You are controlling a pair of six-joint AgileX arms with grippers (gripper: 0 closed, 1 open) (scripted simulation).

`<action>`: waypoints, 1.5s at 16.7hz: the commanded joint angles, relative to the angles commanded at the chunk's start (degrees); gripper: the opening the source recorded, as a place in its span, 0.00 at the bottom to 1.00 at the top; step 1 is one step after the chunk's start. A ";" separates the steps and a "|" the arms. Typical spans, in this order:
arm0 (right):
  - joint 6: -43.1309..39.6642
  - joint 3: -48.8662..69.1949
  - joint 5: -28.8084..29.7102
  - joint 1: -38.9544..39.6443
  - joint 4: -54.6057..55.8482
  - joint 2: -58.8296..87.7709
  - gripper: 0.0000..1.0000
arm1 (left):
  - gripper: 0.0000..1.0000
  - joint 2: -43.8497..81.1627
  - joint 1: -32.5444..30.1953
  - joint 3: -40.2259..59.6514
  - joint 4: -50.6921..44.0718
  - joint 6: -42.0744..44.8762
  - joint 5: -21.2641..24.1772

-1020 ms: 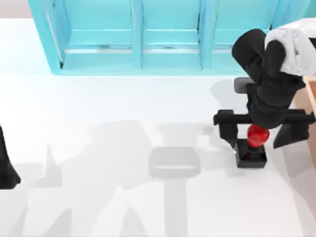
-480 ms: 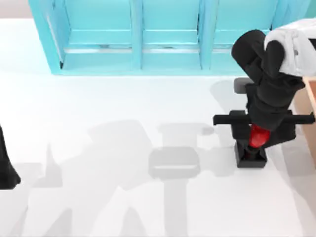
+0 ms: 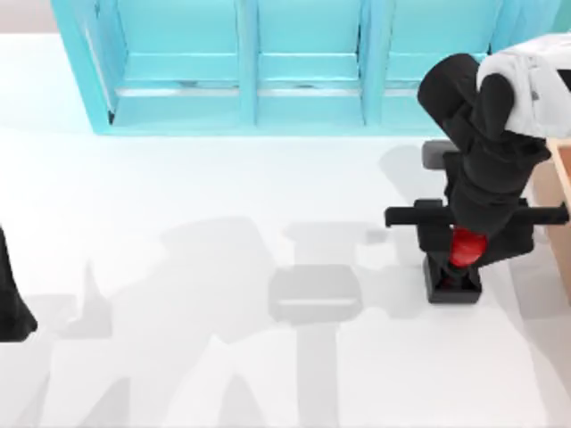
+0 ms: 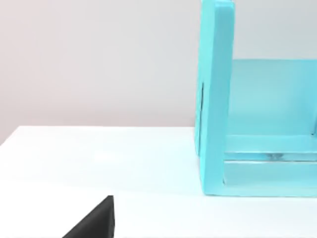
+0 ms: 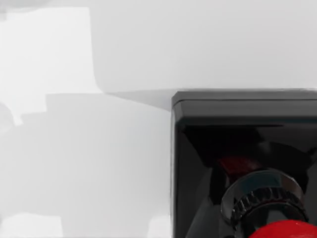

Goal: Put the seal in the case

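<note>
1. Top view: the right gripper [image 3: 464,245] is down over the seal [image 3: 455,278], near the right edge of the table [image 3: 178,196], about midway between front and back.
2. Its two black fingers [image 3: 434,239] stand narrow, pressed in on either side of the seal's red knob [image 3: 466,247], so the right gripper is holding the seal by its knob.
3. The seal's black square base [image 3: 453,285] shows below the fingers; its own shadow sits close under it, and I cannot tell whether it touches the table.
4. The case [image 3: 562,192] is a tan strip at the table's right edge, just beside the right arm and apart from the seal.
5. A turquoise shelf unit [image 3: 268,62] with upright dividers runs along the back edge of the table.
6. The left arm [image 3: 11,303] is parked at the left edge of the table, well apart from the seal; I cannot tell how its fingers stand.
7. Right wrist view: the seal's glossy black base [image 5: 237,148] sits close under the camera, with a ridged dark collar [image 5: 262,198] and the red knob's edge [image 5: 285,230].
8. Left wrist view: the shelf unit's end wall [image 4: 215,99] stands on the white table [image 4: 99,158].
</note>
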 joint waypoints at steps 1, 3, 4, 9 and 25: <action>0.05 0.01 0.01 -0.12 0.00 -0.05 0.00 | 1.00 0.00 0.00 0.00 0.00 0.00 0.00; 0.05 0.95 0.02 -0.06 -0.94 -0.13 0.00 | 1.00 0.00 0.00 0.00 0.00 0.00 0.00; 0.08 2.32 0.02 -0.07 -2.31 -0.35 0.00 | 1.00 0.00 0.00 0.00 0.00 0.00 0.00; 0.05 12.51 -0.01 -0.25 -16.13 -2.50 0.00 | 1.00 0.00 0.00 0.00 0.00 0.00 0.00; -20.23 18.33 0.00 -20.02 -25.68 -6.38 0.00 | 1.00 0.00 0.00 0.00 0.00 0.00 0.00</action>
